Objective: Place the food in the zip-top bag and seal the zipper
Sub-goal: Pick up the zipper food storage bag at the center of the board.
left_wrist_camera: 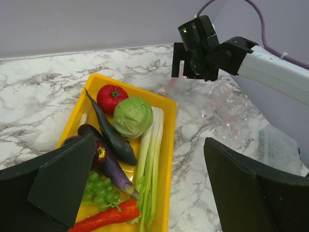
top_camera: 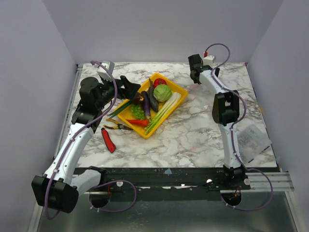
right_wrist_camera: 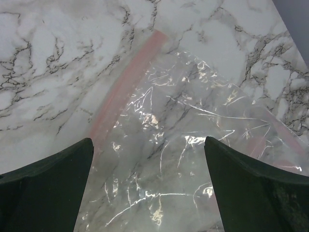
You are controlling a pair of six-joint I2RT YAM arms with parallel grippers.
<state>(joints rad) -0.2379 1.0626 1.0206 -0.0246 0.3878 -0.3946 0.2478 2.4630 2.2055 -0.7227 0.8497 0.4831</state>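
Hanging wide open over the near end of the yellow tray [left_wrist_camera: 170, 154], the left claw [left_wrist_camera: 154, 188] has the food [left_wrist_camera: 133, 117] just ahead and below, eggplants [left_wrist_camera: 115, 141] and leek [left_wrist_camera: 152, 154] running away from it, while the right claw [right_wrist_camera: 149, 188], equally wide, hovers over the bag [right_wrist_camera: 193, 145], its zipper [right_wrist_camera: 130, 77] ahead-left.

I see the left arm [top_camera: 72, 145] rise from its base at 7 o'clock. Its elbow is bent and its wrist is turned toward 3 o'clock. The left gripper [top_camera: 129, 89] has its jaws spread wide and holds nothing. The right arm [top_camera: 228, 125] extends from 5 o'clock toward 12 o'clock, wrist pitched downward. The right gripper [right_wrist_camera: 147, 186] has its jaws fully apart and grips nothing.
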